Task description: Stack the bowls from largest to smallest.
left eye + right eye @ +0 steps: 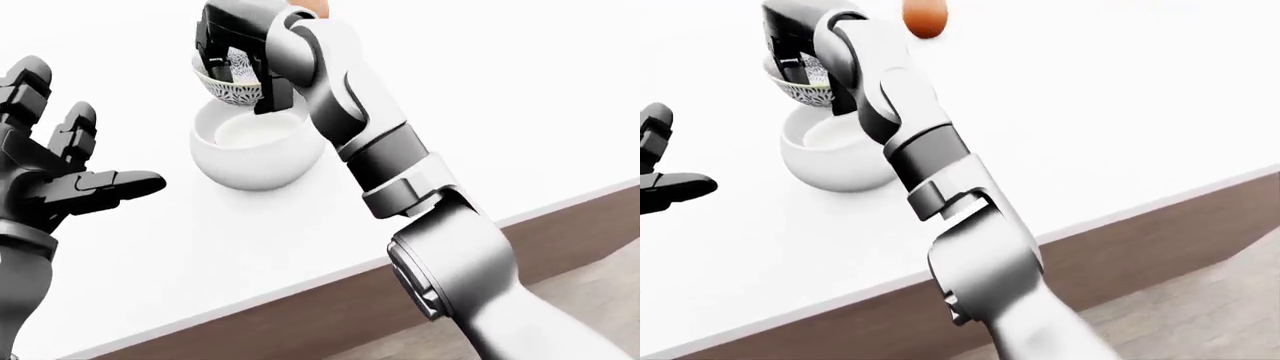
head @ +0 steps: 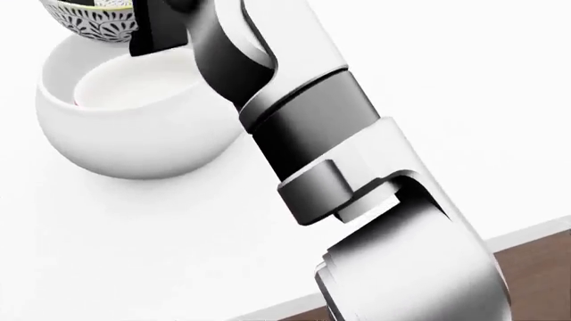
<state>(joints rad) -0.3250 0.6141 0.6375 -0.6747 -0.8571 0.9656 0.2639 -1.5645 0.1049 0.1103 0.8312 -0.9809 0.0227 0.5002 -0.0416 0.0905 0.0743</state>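
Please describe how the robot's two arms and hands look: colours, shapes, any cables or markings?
The right arm has glossy silver-white rounded shells with dark grey joint bands. The right hand and left hand are black, with blocky segmented fingers. No cables or markings show.

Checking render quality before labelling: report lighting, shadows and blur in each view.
Left-eye view: bright, washed-out white table; only a faint shadow under the large white bowl; left hand sharp. Head view: right arm fills the frame, soft-edged; patterned bowl cropped. Right-eye view: the near forearm blurs low down.
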